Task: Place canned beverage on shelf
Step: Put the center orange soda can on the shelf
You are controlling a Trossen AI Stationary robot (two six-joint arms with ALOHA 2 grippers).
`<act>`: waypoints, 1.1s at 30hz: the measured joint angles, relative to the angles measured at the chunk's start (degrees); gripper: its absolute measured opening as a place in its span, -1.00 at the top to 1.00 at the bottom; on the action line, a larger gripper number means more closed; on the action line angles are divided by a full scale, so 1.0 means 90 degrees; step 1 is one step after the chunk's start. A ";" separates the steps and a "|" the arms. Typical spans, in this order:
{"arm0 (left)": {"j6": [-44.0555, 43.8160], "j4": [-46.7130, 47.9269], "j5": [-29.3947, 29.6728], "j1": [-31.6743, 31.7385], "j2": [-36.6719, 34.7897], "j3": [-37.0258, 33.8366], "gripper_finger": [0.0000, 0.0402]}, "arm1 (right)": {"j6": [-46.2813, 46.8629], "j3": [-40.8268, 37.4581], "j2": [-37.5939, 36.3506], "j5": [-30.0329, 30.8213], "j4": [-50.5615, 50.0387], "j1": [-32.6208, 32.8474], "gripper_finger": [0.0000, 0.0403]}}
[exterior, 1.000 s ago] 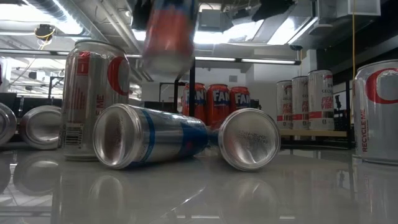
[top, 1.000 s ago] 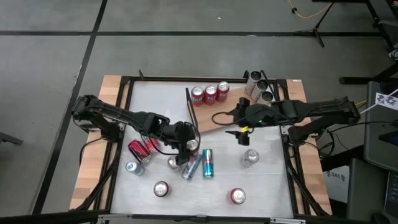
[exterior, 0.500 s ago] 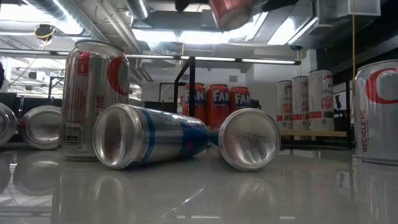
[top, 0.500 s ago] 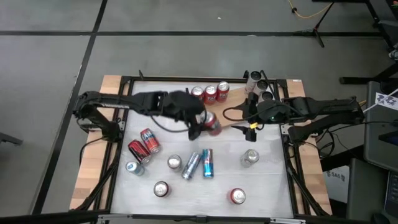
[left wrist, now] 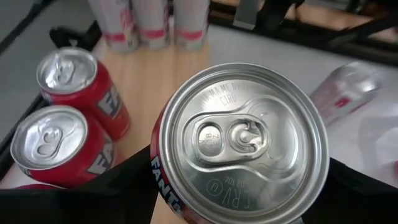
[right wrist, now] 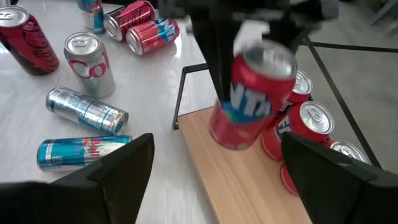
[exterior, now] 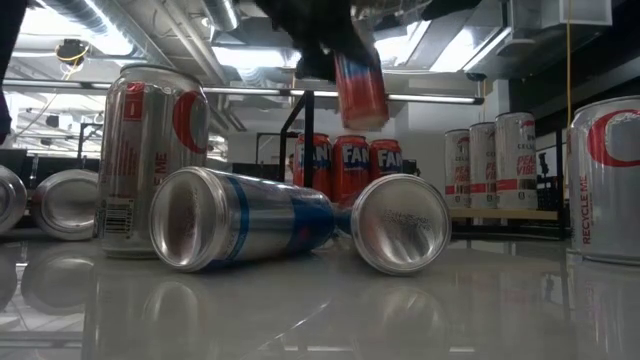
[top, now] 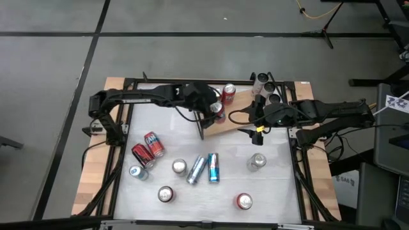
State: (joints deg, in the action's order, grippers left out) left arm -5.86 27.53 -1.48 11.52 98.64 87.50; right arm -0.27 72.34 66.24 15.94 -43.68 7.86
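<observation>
Above the shelf [top: 225, 122], near its dark rail: left pincer [top: 216, 112] clamped on a red Fanta can [right wrist: 250, 99], silver top, pull tab intact, held tilted and clear of the board beside other red cans [left wrist: 74, 84]. Right pincer [top: 250, 131], fingers spread wide, holding nothing, over the bench [top: 153, 115].

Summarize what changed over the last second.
The left hand, shut on the red can, swung from above the loose cans mid-table across to the shelf; the can now hangs above the board next to the red cans already standing there. The right hand drew back slightly and waits, open. Table cans unmoved.
</observation>
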 joint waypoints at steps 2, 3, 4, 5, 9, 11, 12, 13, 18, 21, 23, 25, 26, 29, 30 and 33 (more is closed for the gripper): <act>0.0055 0.0000 0.0015 0.0040 0.0188 0.0000 -0.39 | 0.0000 0.0000 0.0000 -0.0002 -0.0002 0.0000 -0.69; 0.0055 -0.0009 0.0019 0.0053 0.0275 0.0000 -0.39 | 0.0000 0.0000 0.0000 -0.0002 -0.0002 0.0000 -0.69; 0.0057 -0.0010 0.0017 0.0057 0.0362 0.0000 -0.39 | 0.0000 0.0000 0.0000 -0.0002 -0.0006 0.0000 -0.69; 0.0059 -0.0007 0.0011 0.0054 0.0455 0.0000 -0.39 | 0.0000 0.0000 0.0000 -0.0002 -0.0021 0.0000 -0.69; 0.0070 -0.0043 -0.0004 0.0047 0.0744 0.0000 -0.39 | 0.0000 0.0000 0.0000 -0.0005 -0.0029 0.0000 -0.69; 0.0070 -0.0031 0.0005 0.0049 0.0876 0.0000 -0.39 | 0.0000 0.0000 0.0000 -0.0005 -0.0032 0.0000 -0.69; 0.0068 -0.0034 0.0025 0.0052 0.0926 -0.0001 -0.39 | 0.0000 0.0000 0.0000 -0.0005 -0.0030 0.0000 -0.69; 0.0070 -0.0034 0.0048 0.0052 0.0978 -0.0002 -0.39 | 0.0000 0.0000 0.0000 -0.0005 -0.0032 0.0000 -0.69; 0.0336 -0.0015 0.0196 0.0050 0.1125 -0.0008 -0.46 | 0.0000 0.0000 0.0000 -0.0007 -0.0031 0.0000 -0.69; 0.0516 -0.0103 0.0304 0.0023 0.1191 -0.0008 -0.50 | 0.0000 -0.0001 0.0000 -0.0007 -0.0028 0.0000 -0.69; 0.0551 -0.0043 0.0301 0.0012 0.1196 -0.0012 -0.53 | 0.0000 -0.0002 0.0000 -0.0007 -0.0030 0.0000 -0.69; 0.0555 -0.0078 0.0308 0.0004 0.1193 -0.0013 -0.56 | 0.0000 -0.0002 0.0000 -0.0010 -0.0034 0.0000 -0.69; 0.0551 -0.0094 0.0310 -0.0002 0.1193 -0.0014 -0.57 | 0.0000 -0.0002 0.0000 -0.0010 -0.0034 0.0000 -0.69; 0.0506 -0.0075 0.0316 -0.0006 0.1193 -0.0013 -0.58 | 0.0000 -0.0002 0.0000 -0.0010 -0.0034 0.0000 -0.69; 0.0504 -0.0075 0.0316 -0.0007 0.1193 -0.0012 -0.58 | 0.0000 -0.0002 0.0000 -0.0010 -0.0034 0.0000 -0.69; 0.0502 -0.0075 0.0316 -0.0012 0.1191 -0.0012 -0.59 | 0.0000 -0.0002 0.0000 -0.0010 -0.0034 0.0000 -0.69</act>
State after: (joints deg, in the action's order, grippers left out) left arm -1.34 26.85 1.37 11.41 109.36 87.39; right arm -0.27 72.31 66.24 15.86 -43.99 7.86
